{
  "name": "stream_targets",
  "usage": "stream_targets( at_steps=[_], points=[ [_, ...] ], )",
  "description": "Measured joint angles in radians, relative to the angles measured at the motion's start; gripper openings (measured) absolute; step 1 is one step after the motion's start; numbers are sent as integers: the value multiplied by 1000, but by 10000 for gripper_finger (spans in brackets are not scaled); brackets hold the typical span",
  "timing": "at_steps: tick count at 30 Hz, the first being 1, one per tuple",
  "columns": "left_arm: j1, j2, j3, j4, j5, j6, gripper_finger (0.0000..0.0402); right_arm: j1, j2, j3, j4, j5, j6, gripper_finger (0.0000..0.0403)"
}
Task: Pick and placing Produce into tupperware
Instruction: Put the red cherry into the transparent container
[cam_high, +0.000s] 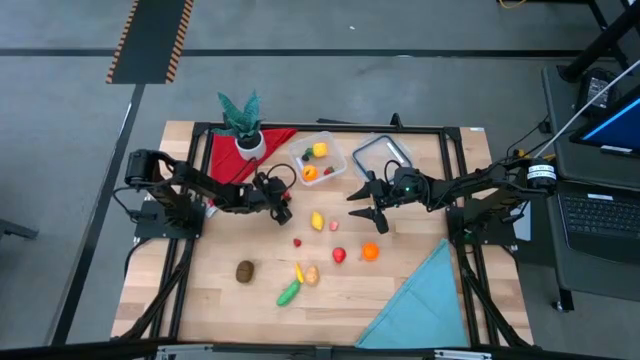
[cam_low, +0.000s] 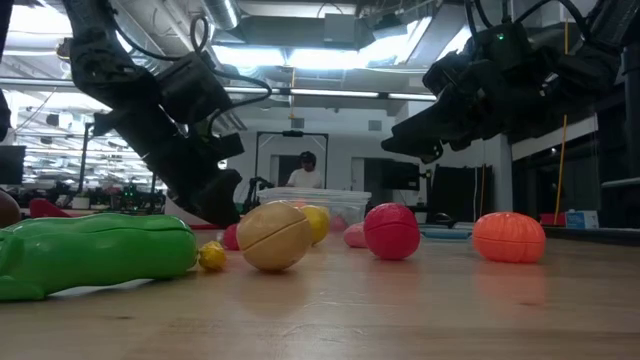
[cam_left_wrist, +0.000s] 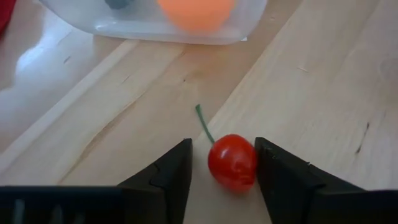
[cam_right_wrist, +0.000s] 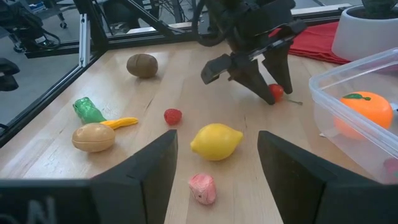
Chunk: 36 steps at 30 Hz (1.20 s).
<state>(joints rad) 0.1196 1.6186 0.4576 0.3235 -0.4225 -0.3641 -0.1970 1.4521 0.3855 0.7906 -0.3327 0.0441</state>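
The left pincer (cam_left_wrist: 222, 168) sits low on the surface (cam_left_wrist: 323, 87) with its two dark fingers on either side of a small red cherry (cam_left_wrist: 232, 162). One finger appears to touch the fruit and a thin gap shows at the other, so the jaws are part-way open around it and I cannot tell that it is gripped yet. The cherry rests on the wood, its green stem running from the fruit toward the upper middle of the left wrist frame, roughly along the line between the fingers. That is the relation the coming move depends on: the fruit is already between the fingers, so they probably only need to come together, then lift.

Across the top of that frame is the tupperware (cam_left_wrist: 186, 31), close ahead of the pincer, with an orange piece inside. In the high view the container (cam_high: 320, 160) lies just above centre, up and right of the left pincer (cam_high: 281, 206).

The right pincer (cam_right_wrist: 214, 180) hangs open and empty above a yellow lemon (cam_right_wrist: 216, 141) and a pink piece (cam_right_wrist: 203, 188). In the high view it (cam_high: 368, 211) is right of centre. The left arm is plainly the nearer to the cherry.
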Motion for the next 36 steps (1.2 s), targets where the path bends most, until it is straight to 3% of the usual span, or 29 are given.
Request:
stream_targets(
  at_steps=[9, 18, 24, 36],
  points=[
    [1, -1, 1, -20, -3, 7, 84, 0, 0, 0, -1, 0, 0, 225],
    [3, -11, 0, -34, 10, 28, 96, 0, 0, 0, -3, 0, 4, 225],
    [3, -53, -3, -68, 24, 46, 83, 0, 0, 0, -12, 0, 4, 225],
    [1, -321, -3, -176, 25, 147, 84, 0, 0, 0, -19, 0, 4, 225]
  ],
)
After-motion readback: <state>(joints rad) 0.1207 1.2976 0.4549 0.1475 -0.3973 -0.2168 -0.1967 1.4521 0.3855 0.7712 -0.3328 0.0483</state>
